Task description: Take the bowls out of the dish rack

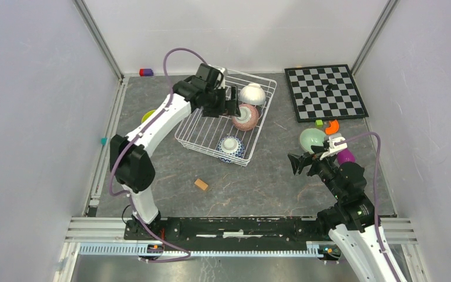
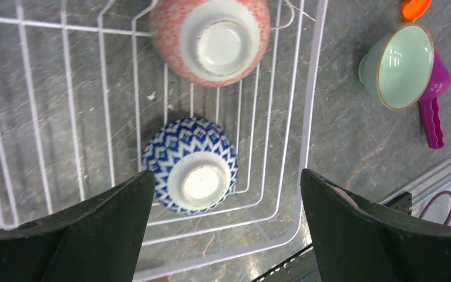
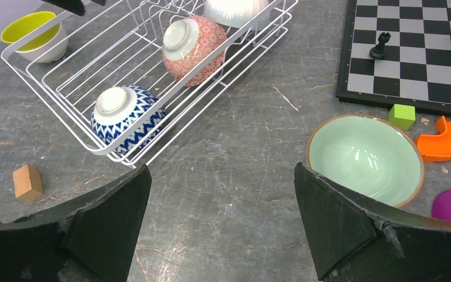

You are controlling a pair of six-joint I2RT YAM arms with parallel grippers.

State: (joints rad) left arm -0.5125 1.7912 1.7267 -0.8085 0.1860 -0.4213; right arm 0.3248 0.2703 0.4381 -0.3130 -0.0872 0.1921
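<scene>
Left gripper (image 2: 223,176): fingers spread wide, nothing between them. It hung over the inside of the dish rack (image 2: 312,88), beside the speckled pink bowl. Only the finger ends showed in its wrist view.

Right gripper (image 3: 223,170): fingers likewise spread and empty, well above the table (image 1: 258,182), with the pale green bowl (image 3: 364,158) just beside its right finger.

In the rack:
- The blue-and-white bowl stood foot up in the near corner.
- The speckled pink bowl (image 2: 211,38) lay tilted farther in, its top edge cut off in the left wrist view.
- A white bowl (image 1: 252,94) sat foot up at the far right corner. The right wrist view showed only its lower edge.

Out of the rack:
- The pale green bowl sat mouth up on the table. Whether it touched the purple scoop (image 2: 431,111) beside it could not be told.
- The yellow-green bowl (image 3: 32,38) stood upright just outside the rack's left side, largely hidden behind the left arm from above.

Other items:
- A chessboard (image 1: 326,91) carried a few dark pieces, too small to identify.
- A green cube (image 3: 401,116) and an orange curved piece (image 3: 449,138) lay near its front edge.
- A wooden block (image 3: 27,182) lay apart, nearer than the rack.
</scene>
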